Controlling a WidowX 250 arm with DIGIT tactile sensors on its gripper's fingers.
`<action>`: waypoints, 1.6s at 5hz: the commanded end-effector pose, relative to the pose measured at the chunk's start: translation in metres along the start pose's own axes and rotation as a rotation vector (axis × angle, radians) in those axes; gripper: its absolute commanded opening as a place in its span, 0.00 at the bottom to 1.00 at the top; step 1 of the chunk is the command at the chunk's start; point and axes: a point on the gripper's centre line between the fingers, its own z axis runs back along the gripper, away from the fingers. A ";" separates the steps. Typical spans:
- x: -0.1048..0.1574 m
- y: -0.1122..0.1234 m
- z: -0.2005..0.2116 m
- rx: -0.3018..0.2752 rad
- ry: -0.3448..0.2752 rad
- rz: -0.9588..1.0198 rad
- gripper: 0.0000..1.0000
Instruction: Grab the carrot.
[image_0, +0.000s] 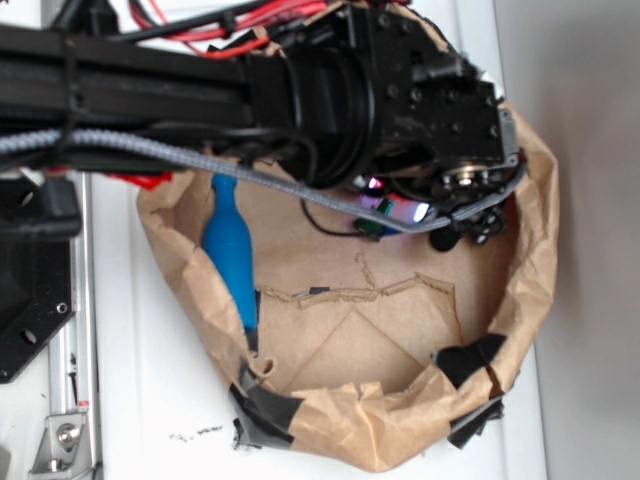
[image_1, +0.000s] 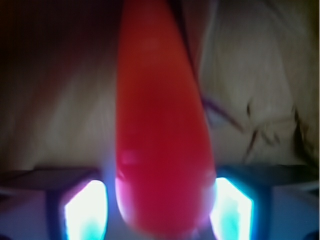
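In the wrist view the carrot (image_1: 160, 125) fills the middle, glossy orange-red and blurred, its narrow end pointing away and its thick end between my two glowing pads (image_1: 86, 212). My gripper (image_1: 157, 210) looks shut on that thick end, with both pads against its sides. The stem is not visible. In the exterior view my gripper (image_0: 398, 205) is lowered into the brown paper bag (image_0: 380, 420) near its far right side. The arm hides the carrot there.
A blue bottle-shaped toy (image_0: 230, 250) lies along the bag's left wall. The bag's crumpled walls, patched with black tape (image_0: 265, 405), ring the gripper. A grey cable (image_0: 300, 190) hangs under the arm. A metal rail (image_0: 70, 400) runs down the left edge.
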 end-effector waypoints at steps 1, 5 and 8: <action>-0.021 0.012 0.086 -0.122 -0.013 -0.425 0.00; -0.008 0.013 0.061 -0.097 -0.169 -0.345 1.00; 0.034 0.007 0.033 -0.052 -0.193 -0.313 1.00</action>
